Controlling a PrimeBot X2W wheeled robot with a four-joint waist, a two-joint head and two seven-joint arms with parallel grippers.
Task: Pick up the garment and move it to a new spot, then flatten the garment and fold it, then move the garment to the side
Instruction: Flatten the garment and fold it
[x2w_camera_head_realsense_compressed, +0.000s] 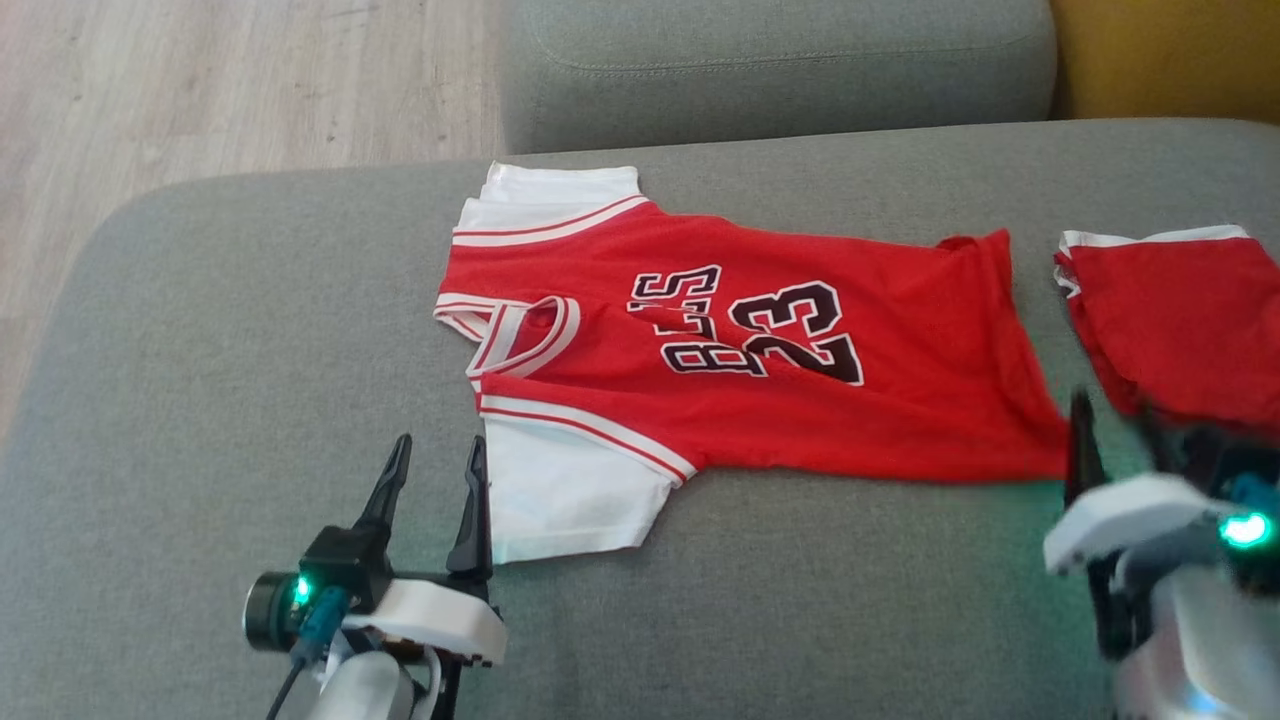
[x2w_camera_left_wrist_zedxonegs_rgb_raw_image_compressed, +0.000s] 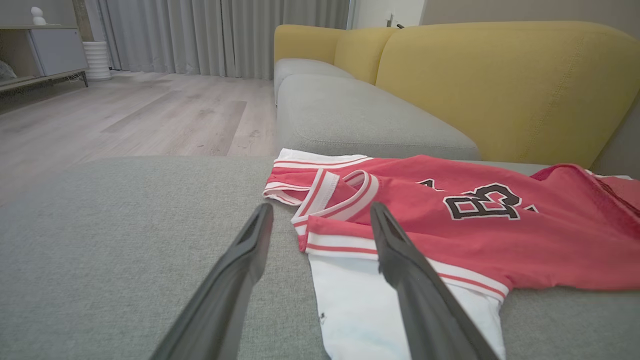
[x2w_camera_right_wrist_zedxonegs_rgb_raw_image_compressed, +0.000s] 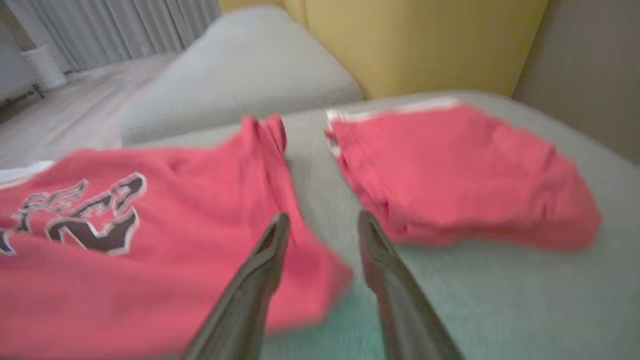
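Mostly flat jersey (x2w_camera_head_realsense_compressed: 900, 410) on nubby cushion (x2w_camera_head_realsense_compressed: 200, 350).

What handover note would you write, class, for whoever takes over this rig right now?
Left gripper: open, empty, beside the white sleeve of the red 23 jersey.
Right gripper: open, empty, at the jersey's hem corner; view blurred.
Jersey lies spread on the grey sofa cushion, slightly wrinkled; a second red garment sits to its right.
Done: laid out. Left: smooth, fold, move aside.
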